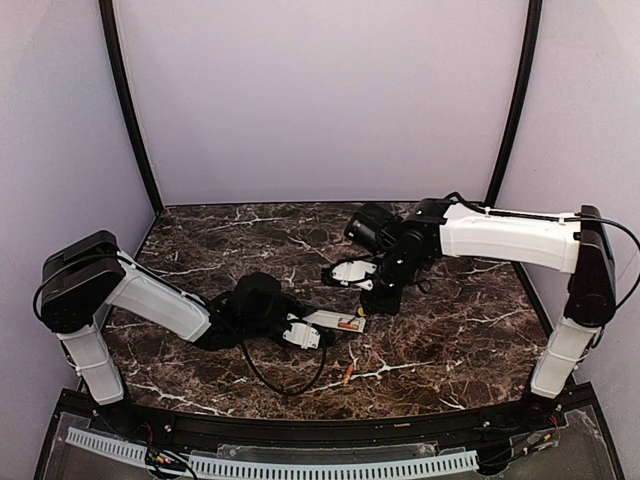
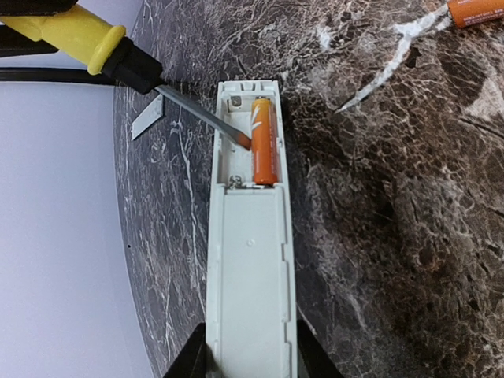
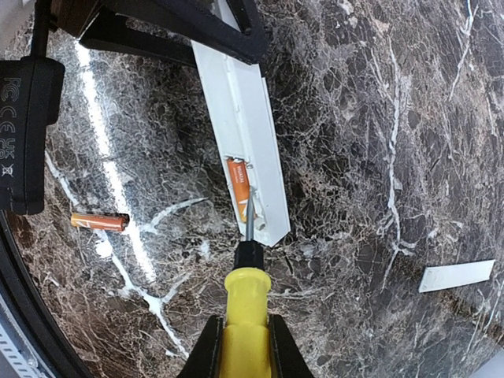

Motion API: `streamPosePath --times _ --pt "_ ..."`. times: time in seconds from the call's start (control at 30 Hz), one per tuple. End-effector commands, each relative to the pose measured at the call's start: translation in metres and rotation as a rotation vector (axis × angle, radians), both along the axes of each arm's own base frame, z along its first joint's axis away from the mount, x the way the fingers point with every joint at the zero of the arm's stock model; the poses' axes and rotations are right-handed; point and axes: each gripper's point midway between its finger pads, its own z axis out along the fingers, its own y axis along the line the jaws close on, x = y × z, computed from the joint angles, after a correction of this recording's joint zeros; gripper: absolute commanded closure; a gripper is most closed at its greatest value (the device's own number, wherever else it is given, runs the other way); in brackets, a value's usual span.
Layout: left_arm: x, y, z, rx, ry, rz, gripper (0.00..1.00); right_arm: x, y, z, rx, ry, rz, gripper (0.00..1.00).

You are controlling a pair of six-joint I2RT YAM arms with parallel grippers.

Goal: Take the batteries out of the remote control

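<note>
The white remote control (image 2: 250, 260) lies on the marble table with its recess facing up; it also shows in the top view (image 1: 335, 321) and the right wrist view (image 3: 240, 118). My left gripper (image 2: 250, 358) is shut on its near end. One orange battery (image 2: 264, 140) sits in the recess, also seen in the right wrist view (image 3: 239, 187). A second orange battery (image 3: 99, 222) lies loose on the table, seen too in the left wrist view (image 2: 476, 11) and the top view (image 1: 348, 373). My right gripper (image 3: 246, 346) is shut on a yellow-handled screwdriver (image 3: 247, 311) whose tip touches the seated battery.
A thin flat white cover strip (image 3: 457, 276) lies on the table apart from the remote, also in the left wrist view (image 2: 147, 120). The dark marble table (image 1: 450, 330) is enclosed by pale walls. A black cable (image 1: 280, 385) loops near the left arm.
</note>
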Motion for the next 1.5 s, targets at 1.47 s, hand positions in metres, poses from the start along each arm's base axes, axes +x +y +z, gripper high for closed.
streamPosePath --times 1.47 --pt "0.012 -0.008 0.03 -0.088 -0.258 -0.004 1.0 -0.013 -0.001 -0.033 0.029 0.231 -0.049 1.0"
